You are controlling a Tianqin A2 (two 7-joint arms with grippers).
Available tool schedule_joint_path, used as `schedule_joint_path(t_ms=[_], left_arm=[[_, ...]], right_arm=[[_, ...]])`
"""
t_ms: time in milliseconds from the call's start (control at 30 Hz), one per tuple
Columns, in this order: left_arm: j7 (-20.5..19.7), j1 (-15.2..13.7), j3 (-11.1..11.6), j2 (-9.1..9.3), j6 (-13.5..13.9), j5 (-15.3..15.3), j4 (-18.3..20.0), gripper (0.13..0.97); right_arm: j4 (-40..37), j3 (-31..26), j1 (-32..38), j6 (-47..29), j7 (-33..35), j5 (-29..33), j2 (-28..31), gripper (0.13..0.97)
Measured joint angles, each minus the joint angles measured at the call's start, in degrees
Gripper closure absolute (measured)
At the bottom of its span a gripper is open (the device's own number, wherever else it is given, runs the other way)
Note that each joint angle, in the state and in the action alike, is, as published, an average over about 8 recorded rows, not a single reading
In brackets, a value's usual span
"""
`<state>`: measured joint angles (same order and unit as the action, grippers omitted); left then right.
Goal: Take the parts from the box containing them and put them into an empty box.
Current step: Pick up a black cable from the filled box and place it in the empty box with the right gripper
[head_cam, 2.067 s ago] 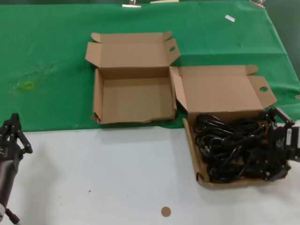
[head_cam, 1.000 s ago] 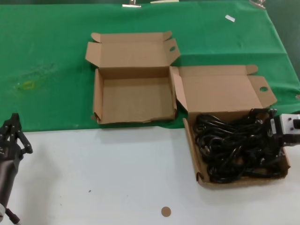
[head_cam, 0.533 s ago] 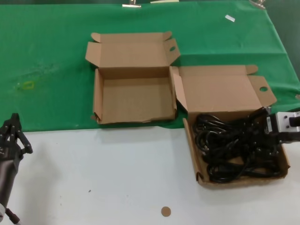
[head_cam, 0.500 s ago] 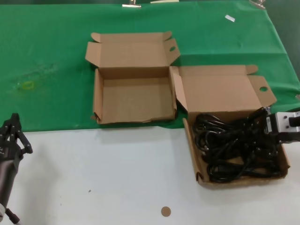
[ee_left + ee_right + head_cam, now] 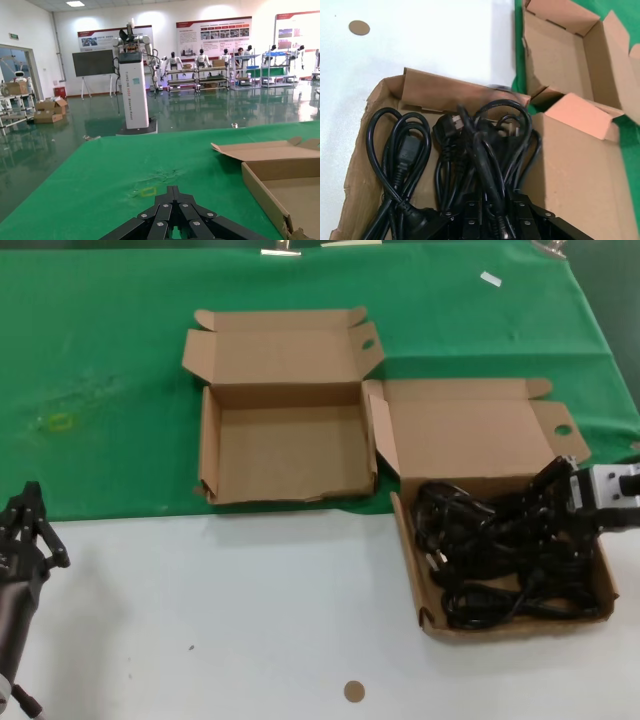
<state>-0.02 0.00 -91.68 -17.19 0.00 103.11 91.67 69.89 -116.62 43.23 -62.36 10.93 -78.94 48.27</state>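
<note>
Right wrist view showed the parts, black power cables, coiled and tangled in the box containing them. They looked limp, rubbery and light, apt to snag and drag neighbours; a single bundle's middle seemed the best hold. The right gripper was clamped on one looped strand. Beside it, the empty box held nothing. The left gripper sat parked over the counter, its fingers drawn together.

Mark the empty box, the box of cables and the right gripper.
Empty box [image 5: 288,453]: head view, bare floor.
Box of cables [image 5: 470,435]: head view, open lid.
Right gripper [image 5: 556,492]: head view, at the jaws' tips, among the cables.
</note>
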Motion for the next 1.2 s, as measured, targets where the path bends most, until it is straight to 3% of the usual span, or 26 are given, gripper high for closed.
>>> schedule_joint_path(t_ms=[567,833,1200], left_arm=[[0.0,0.0,0.0,0.00,0.0,0.0,0.0,0.953],[0.0,0.0,0.0,0.00,0.0,0.0,0.0,0.953],[0.0,0.0,0.0,0.00,0.0,0.0,0.0,0.953]], right_arm=[[6.8,-0.5,5.8,-3.2,-6.2,3.3,-0.7,0.866],[6.3,-2.2,10.4,-3.8,-7.7,5.3,-5.3,0.867],[-0.9,-5.7,17.7,-3.1,-7.7,8.0,-14.7,0.868]])
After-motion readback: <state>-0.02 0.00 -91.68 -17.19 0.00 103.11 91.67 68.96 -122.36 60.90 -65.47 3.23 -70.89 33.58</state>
